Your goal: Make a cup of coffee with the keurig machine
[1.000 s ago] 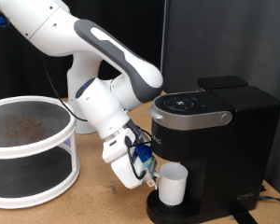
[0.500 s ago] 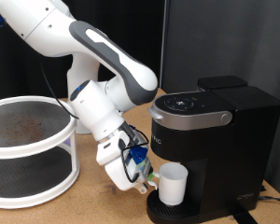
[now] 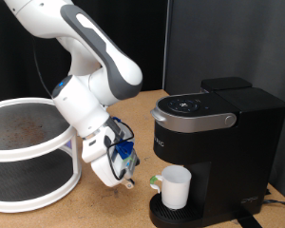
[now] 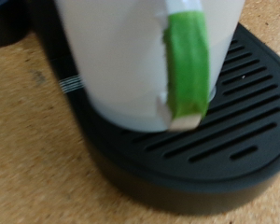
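Note:
The white mug (image 3: pixel 175 187) stands upright on the round drip tray (image 3: pixel 158 212) of the black keurig machine (image 3: pixel 223 142), under its brew head. The machine's silver-grey lid (image 3: pixel 195 112) is down. My gripper (image 3: pixel 126 179) hangs low over the table at the exterior view's left of the mug, a short gap away, open and holding nothing. The wrist view shows the mug (image 4: pixel 121 56) close up, with its green-taped handle (image 4: pixel 189 65) facing the camera, on the slotted black tray (image 4: pixel 229 117). My fingers do not show in the wrist view.
A white two-tier round rack (image 3: pixel 28 157) stands at the exterior view's left on the wooden table (image 3: pixel 100 204). The white arm (image 3: pixel 85 57) arches between the rack and the machine. A dark curtain hangs behind.
My gripper has drawn back from the mug toward the exterior view's left and let go of the handle. The mug stays on the drip tray.

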Controlling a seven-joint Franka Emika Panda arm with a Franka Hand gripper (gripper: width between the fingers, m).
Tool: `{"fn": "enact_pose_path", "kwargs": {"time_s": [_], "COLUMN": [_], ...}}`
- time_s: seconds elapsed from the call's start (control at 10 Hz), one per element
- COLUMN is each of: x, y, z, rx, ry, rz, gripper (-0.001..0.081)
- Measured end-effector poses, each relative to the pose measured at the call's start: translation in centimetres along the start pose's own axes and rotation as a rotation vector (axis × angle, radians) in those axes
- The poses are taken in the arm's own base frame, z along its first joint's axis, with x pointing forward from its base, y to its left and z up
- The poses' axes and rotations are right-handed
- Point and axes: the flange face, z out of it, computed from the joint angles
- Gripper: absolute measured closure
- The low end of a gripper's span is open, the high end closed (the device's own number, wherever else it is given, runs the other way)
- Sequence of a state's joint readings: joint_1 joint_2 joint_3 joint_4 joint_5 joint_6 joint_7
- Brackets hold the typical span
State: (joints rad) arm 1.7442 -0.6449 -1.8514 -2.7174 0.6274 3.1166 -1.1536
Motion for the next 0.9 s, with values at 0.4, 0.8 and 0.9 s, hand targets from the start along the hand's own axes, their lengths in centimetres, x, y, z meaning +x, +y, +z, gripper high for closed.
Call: {"fn": "enact_pose_path", "kwargs": {"time_s": [0.4, 0.8, 0.9], "x": [-1.3, 0.1, 0.5], "y": [0.3, -1.5, -1.9], "z": [-3.1, -6.0, -7.3], "rx": [0.037, 0.079, 0.109], "ry": [-0.021, 0.031, 0.037], "rz": [0.007, 0.011, 0.018], "gripper": [-0.0001, -0.0001, -0.0001]}}
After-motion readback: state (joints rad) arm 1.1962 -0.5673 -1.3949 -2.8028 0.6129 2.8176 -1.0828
